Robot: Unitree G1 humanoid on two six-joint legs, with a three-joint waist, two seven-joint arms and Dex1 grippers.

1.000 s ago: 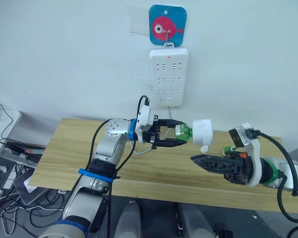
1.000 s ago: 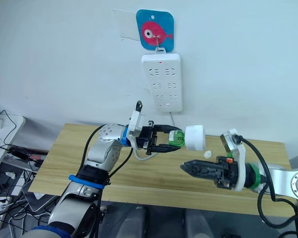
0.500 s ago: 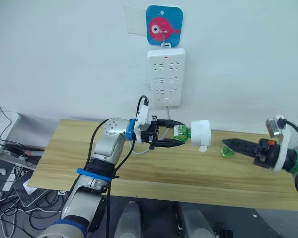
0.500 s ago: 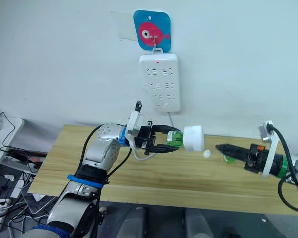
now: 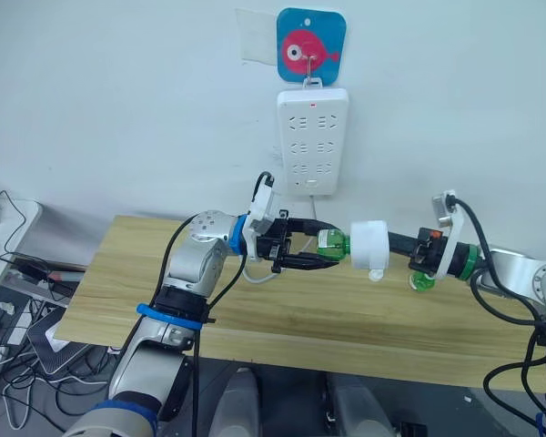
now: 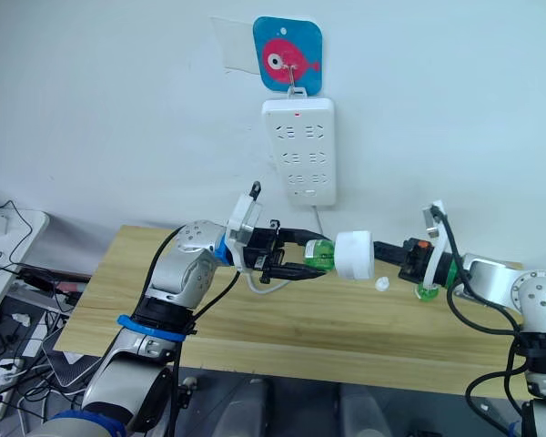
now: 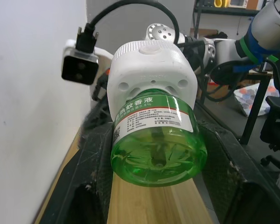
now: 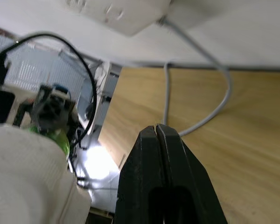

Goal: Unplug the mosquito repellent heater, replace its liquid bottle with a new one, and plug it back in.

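Note:
My left gripper (image 5: pixel 333 250) is shut on a green liquid bottle (image 5: pixel 325 242) that lies sideways above the table. The bottle's neck is seated in the white mosquito repellent heater (image 5: pixel 369 246). In the left wrist view, the bottle's base (image 7: pixel 158 149) sits between the two black fingers (image 7: pixel 91 186), and the heater (image 7: pixel 151 70) is beyond it. My right gripper (image 5: pixel 394 242) is shut and holds nothing, its tip right beside the heater's far side. A second green bottle (image 5: pixel 421 280) rests on the table under my right wrist.
The white power strip (image 5: pixel 313 141) hangs on the wall under a blue fish hook plate (image 5: pixel 310 47), and its cable drops behind the wooden table (image 5: pixel 146 282). A small white cap (image 5: pixel 375 273) lies below the heater. Cables and boxes lie on the floor at left (image 5: pixel 9 319).
My right gripper has shut and swung from the table's near right up to the heater's right side. My left gripper has kept hold of the bottle and heater.

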